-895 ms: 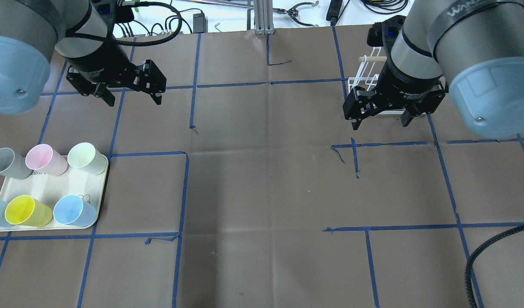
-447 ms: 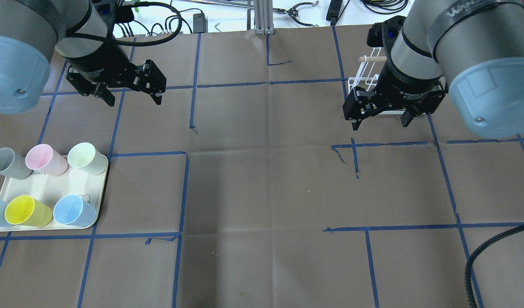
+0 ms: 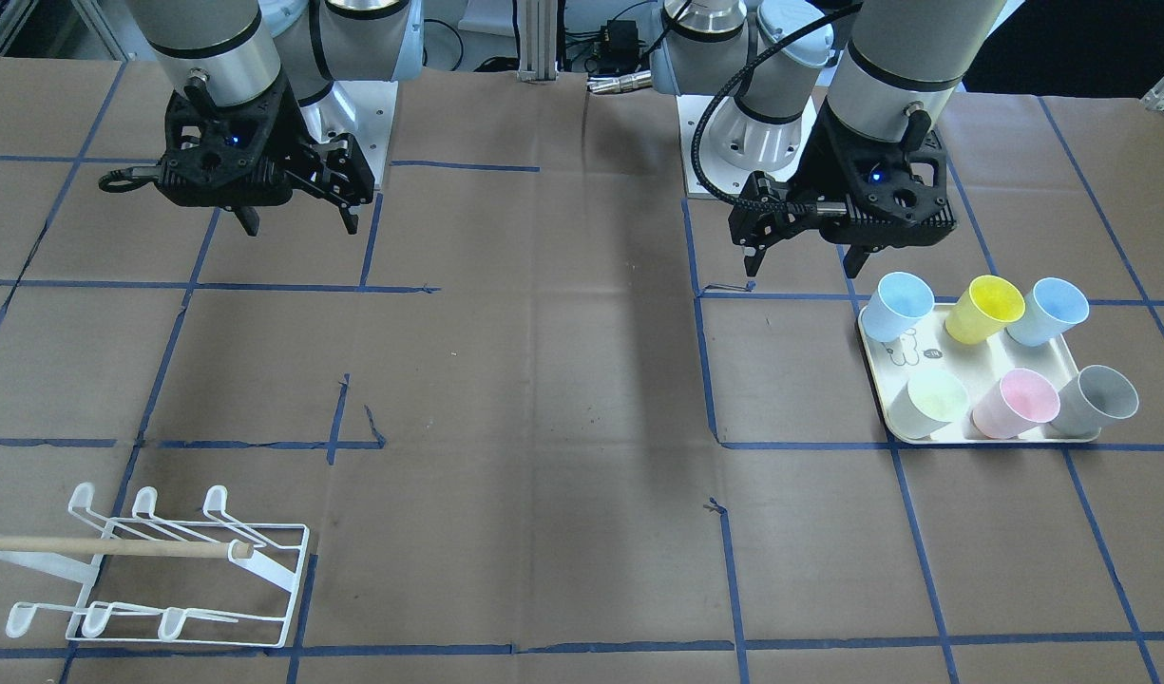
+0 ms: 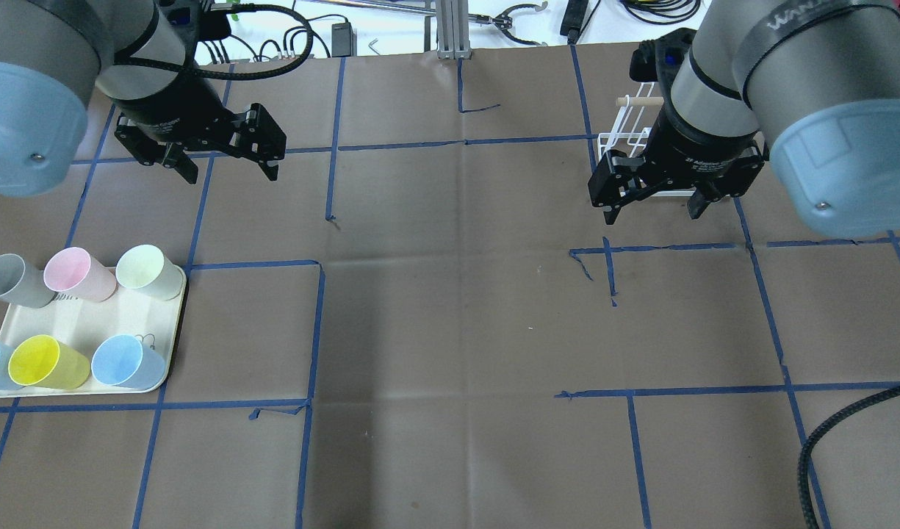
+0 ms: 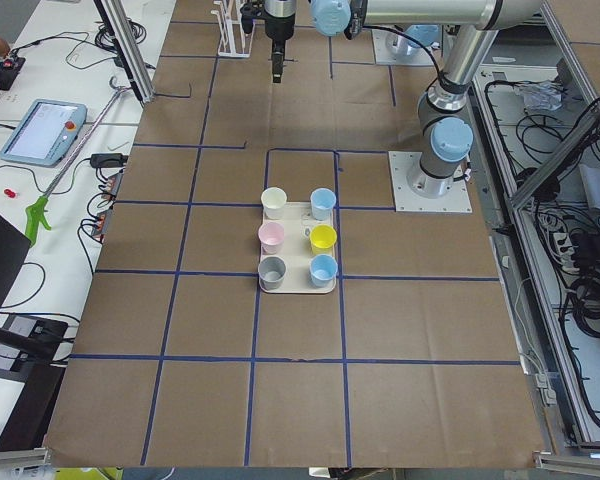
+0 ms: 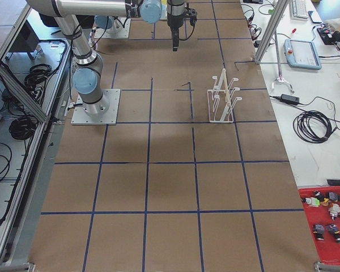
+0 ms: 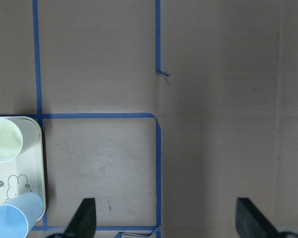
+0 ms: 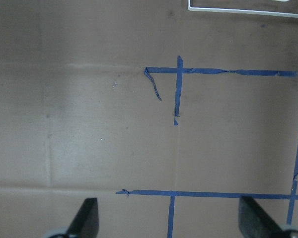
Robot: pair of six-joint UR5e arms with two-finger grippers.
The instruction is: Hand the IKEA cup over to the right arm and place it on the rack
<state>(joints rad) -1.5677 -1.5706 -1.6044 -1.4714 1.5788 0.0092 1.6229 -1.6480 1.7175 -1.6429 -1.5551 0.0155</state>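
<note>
I see the left gripper [image 4: 233,175] spread, empty, near the tray [image 4: 112,316] of cups [image 4: 34,360]; the right gripper [image 4: 652,215] likewise, far from it.

Overhead, front views oppose, share rack [image 3: 116,546]; wrists look down.

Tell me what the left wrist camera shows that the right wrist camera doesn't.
Only the left wrist view: a corner of the cream tray at the picture's left edge, with a pale green cup and a light blue cup standing on it.
Only the right wrist view: a strip of white wire from the rack along the top edge.
Both: the brown paper cover crossed by blue tape, and an open, empty pincer at the bottom, the left pincer in one, the right pincer in the other.
</note>
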